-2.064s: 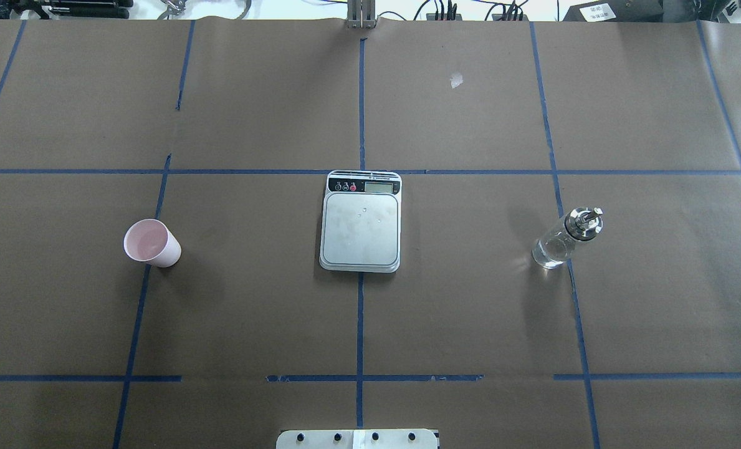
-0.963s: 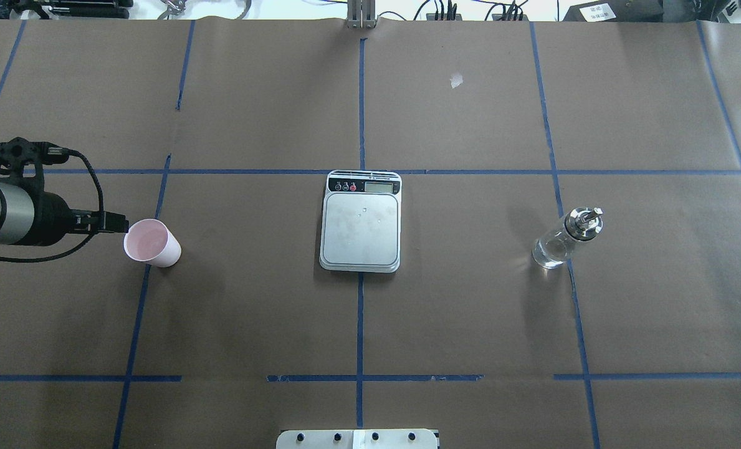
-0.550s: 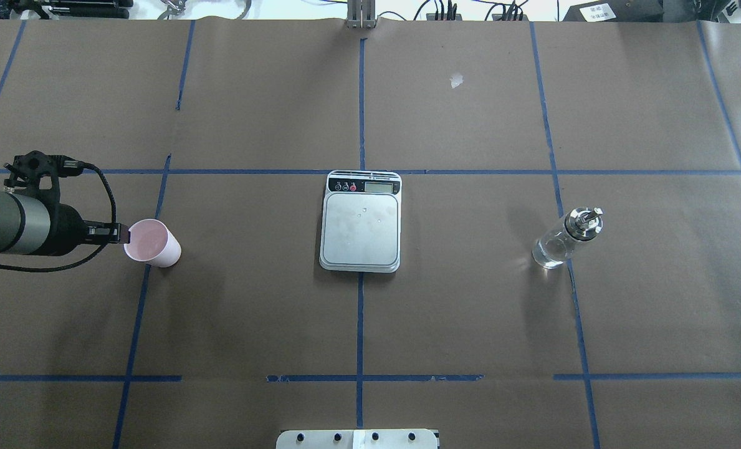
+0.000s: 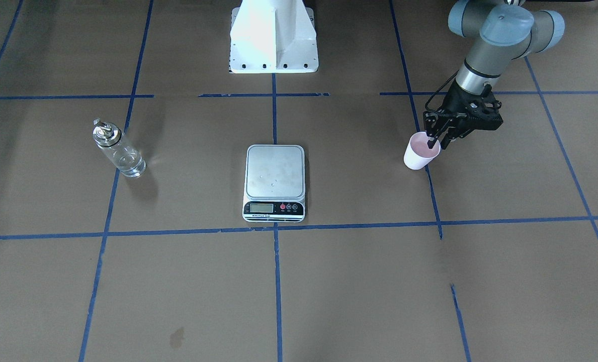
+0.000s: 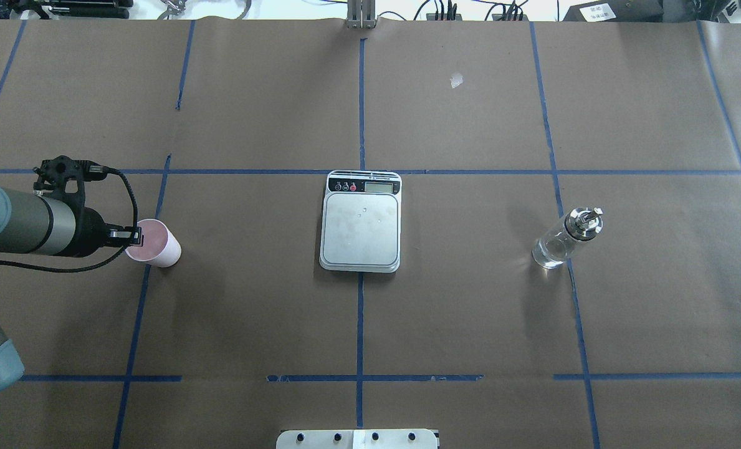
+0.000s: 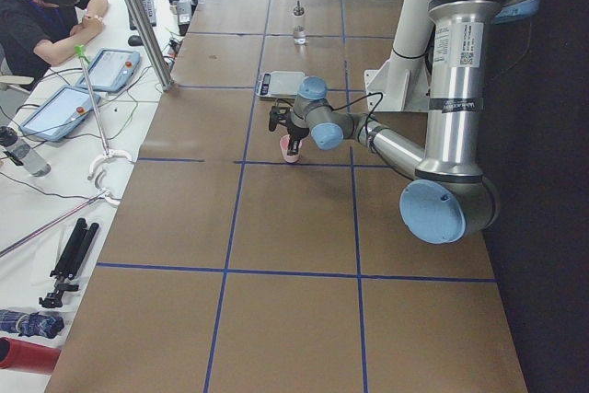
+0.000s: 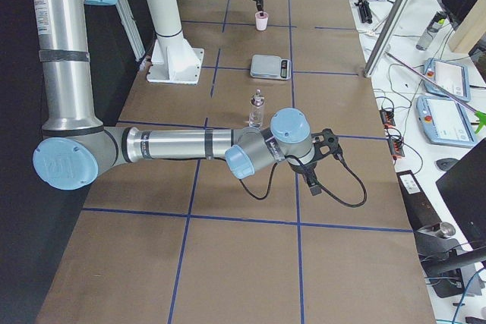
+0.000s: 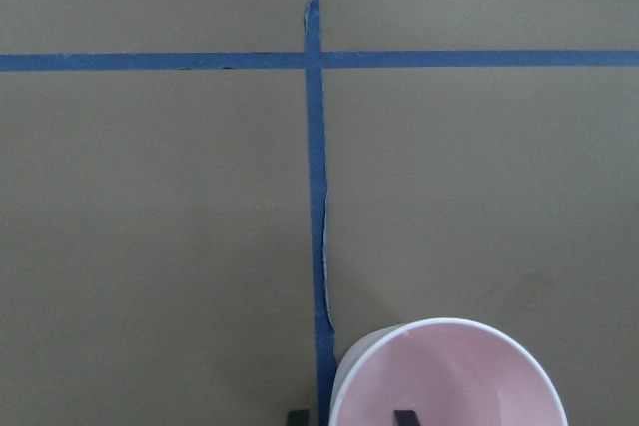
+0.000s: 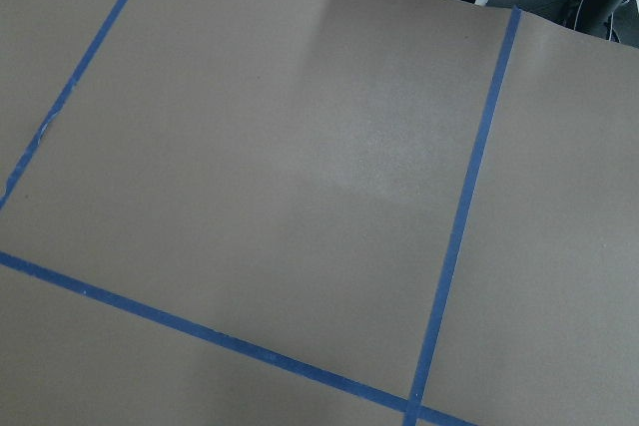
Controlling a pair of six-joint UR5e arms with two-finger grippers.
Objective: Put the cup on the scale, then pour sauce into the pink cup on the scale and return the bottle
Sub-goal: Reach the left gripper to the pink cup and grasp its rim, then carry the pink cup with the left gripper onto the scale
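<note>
Open table paper [image 5: 252,249] lies between the cup [image 5: 163,248] and the scale [image 5: 361,231], a wide lane. The left gripper [image 5: 134,236] straddles the cup's outer rim, fingers apart, and the scale-side wall is unblocked. The bottle [image 5: 566,240] stands well apart from the scale, with room all round.

Left gripper [image 4: 437,144] pointing down, jaws apart

Light even, diffuse, from overhead, frames sharp; soft shadows beside bottle [image 5: 551,248] and cup [image 5: 161,246], pale sheen on brown paper [image 9: 369,157]
</note>
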